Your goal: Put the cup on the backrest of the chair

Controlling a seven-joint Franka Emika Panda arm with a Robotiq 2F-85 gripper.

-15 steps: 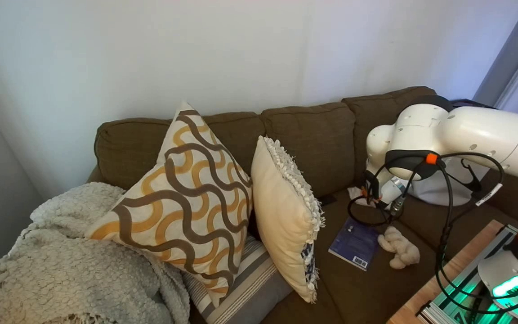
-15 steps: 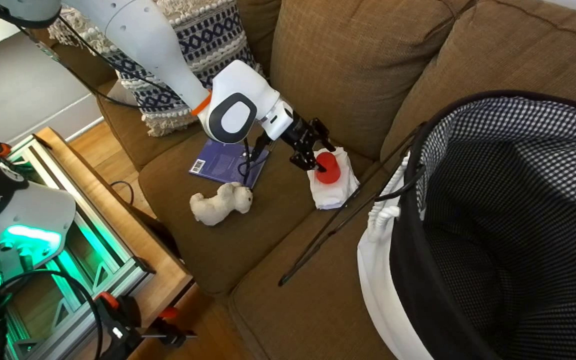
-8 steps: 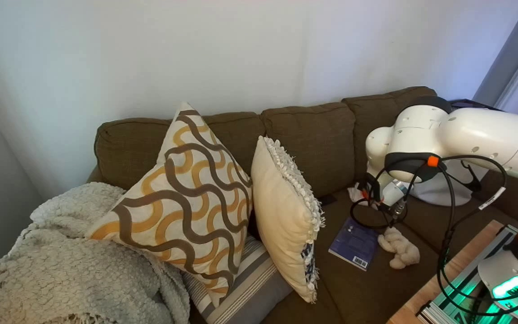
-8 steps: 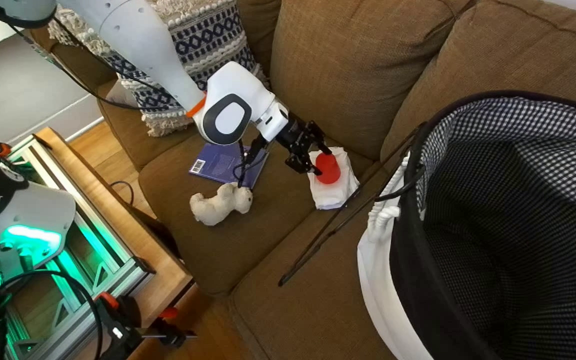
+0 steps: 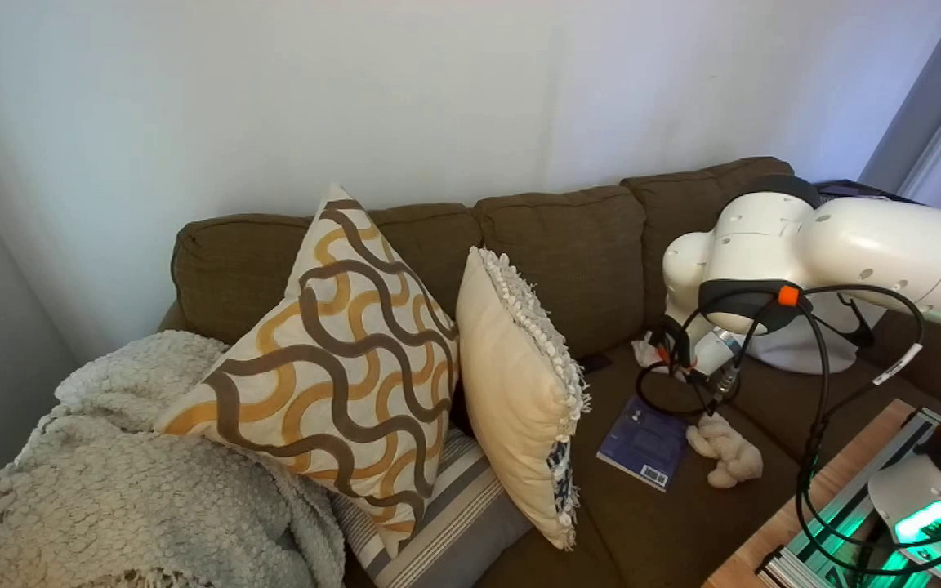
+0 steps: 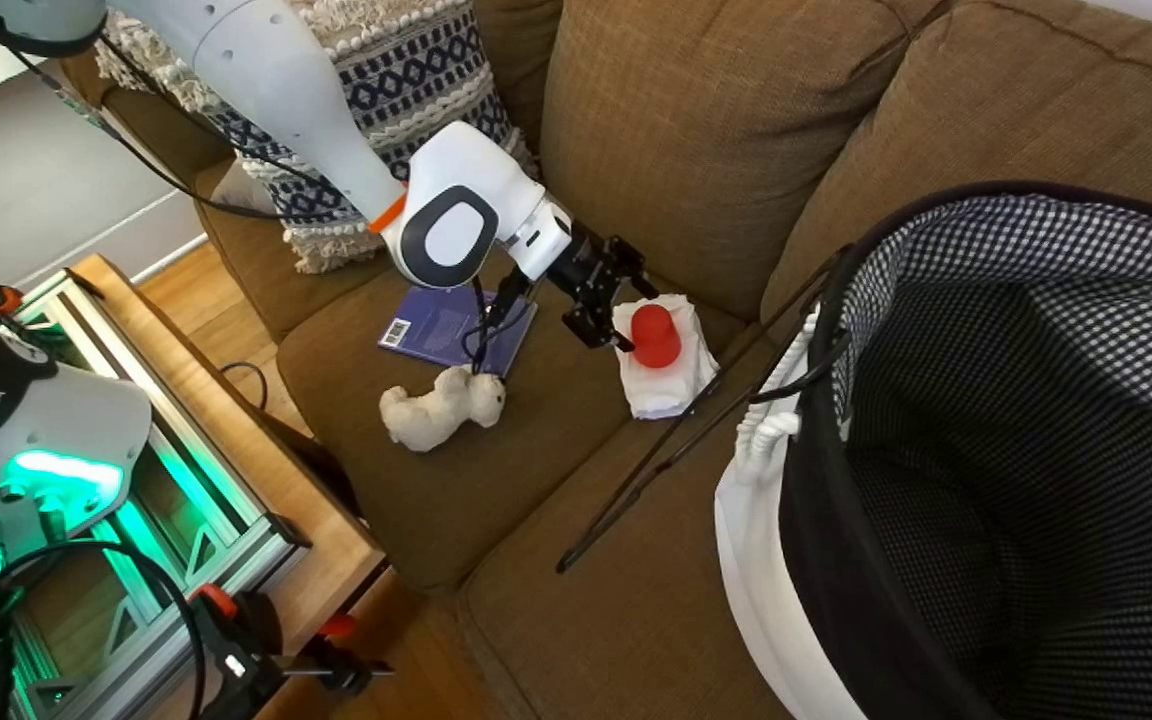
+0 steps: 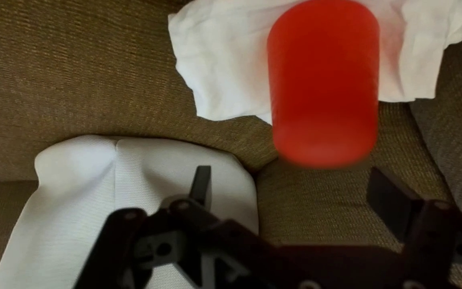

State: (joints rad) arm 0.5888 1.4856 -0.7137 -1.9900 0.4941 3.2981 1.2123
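The small red cup (image 6: 656, 336) rests on a folded white cloth (image 6: 664, 395) on the seat of the brown chair. In the wrist view the cup (image 7: 324, 80) fills the upper middle, just beyond the fingertips. My gripper (image 6: 639, 318) hangs beside it on the arm's side, jaws spread. Nothing is between its fingers (image 7: 391, 200), and the gripper (image 7: 291, 182) looks apart from the cup. The chair's backrest (image 6: 716, 130) rises behind the cup, and its cushions (image 5: 560, 261) also show along the wall. In that exterior view the arm hides the cup.
A large basket (image 6: 796, 560) with a checked lining stands close to the cloth, its dark strap (image 6: 626, 500) lying across the seat. A purple book (image 6: 436, 325) and a pale plush toy (image 6: 441, 408) lie under the arm. Patterned pillows (image 5: 340, 359) lean on the backrest.
My gripper has drawn back slightly from the cup, towards the robot's base, and its fingers have spread wider. The cup has stayed in place on the white cloth.
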